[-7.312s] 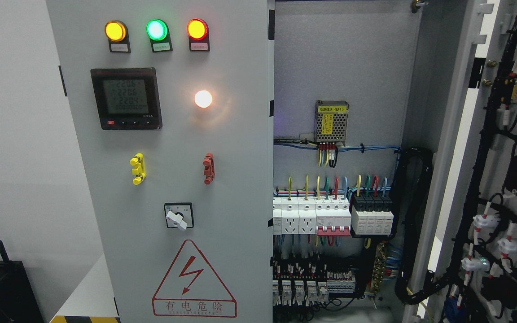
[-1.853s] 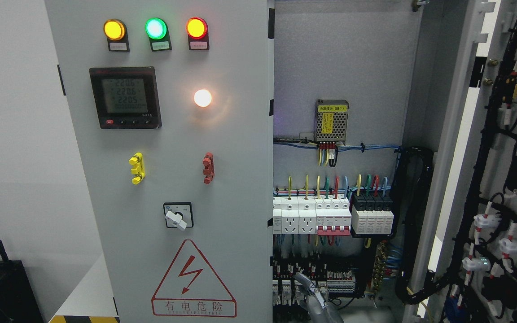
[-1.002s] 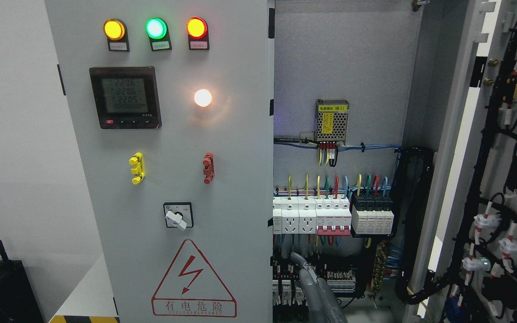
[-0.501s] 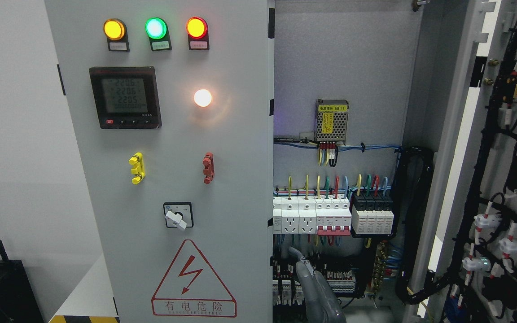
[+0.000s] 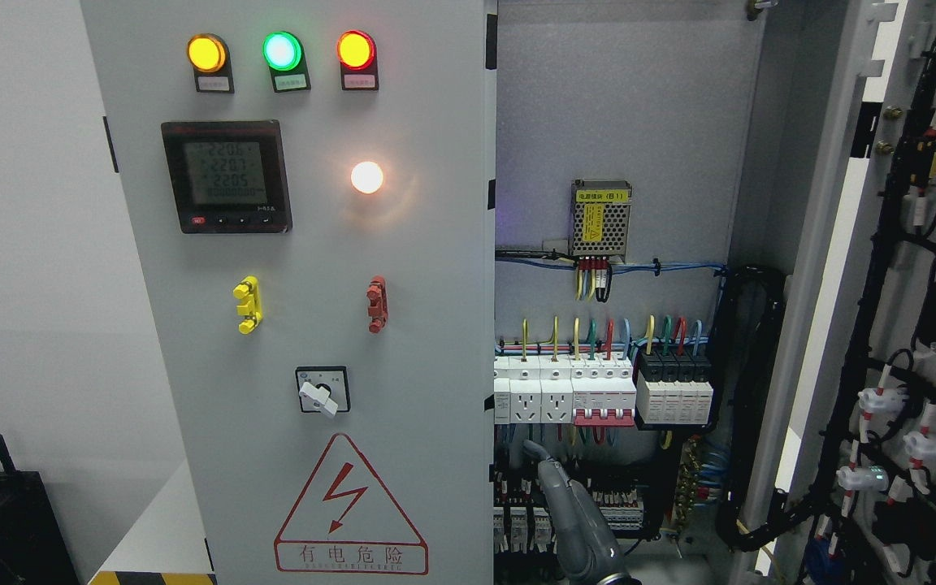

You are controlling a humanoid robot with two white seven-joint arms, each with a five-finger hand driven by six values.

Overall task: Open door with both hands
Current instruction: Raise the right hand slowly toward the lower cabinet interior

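1. Low in the cabinet opening, the right hand [image 5: 569, 508] has climbed from the bottom edge to just under the circuit breakers [image 5: 602, 394].
2. Its fingers are stretched out straight and hold nothing.
3. It stands just beside the free edge of the left door [image 5: 427, 260], which looks shut; the right door [image 5: 846, 122] is swung wide.
4. Judging by this, the reach is nearly done, and hooking that edge comes next.
5. No left hand shows.

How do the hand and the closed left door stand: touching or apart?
Apart. Head view: terminal blocks show between the right hand and the left door edge.
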